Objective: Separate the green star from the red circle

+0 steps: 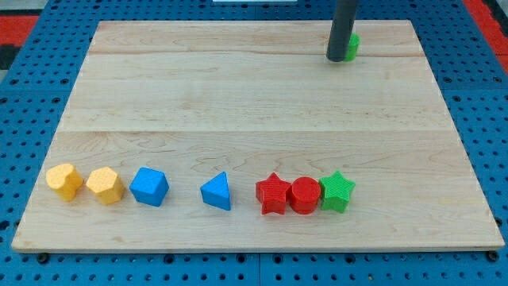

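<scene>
Along the near edge of the pale wooden board (238, 103), starting at the view's left, sit two yellow plastic blocks just beside each other: a rounded yellow block (63, 181) and a yellow hexagonal block (105, 185). Next comes a blue plastic block with angled faces (149, 187), then, after a gap, a blue plastic triangle (217, 191).

Further right stands a tight trio. The red plastic star (273, 194) touches the red plastic circle (304, 195), and the green plastic star (336, 191) presses against the circle's right side (no gap shows between any of the three).

Well apart from that row, near the view's top right, my tip (336, 59) rests on the board at the end of the dark straight rod. It has no claw, so nothing opens, closes or holds anything. Just behind and to the right of it peeks a small green block (352, 46), partly hidden by the rod; its shape is round, but it cannot be made out whether the two touch.
</scene>
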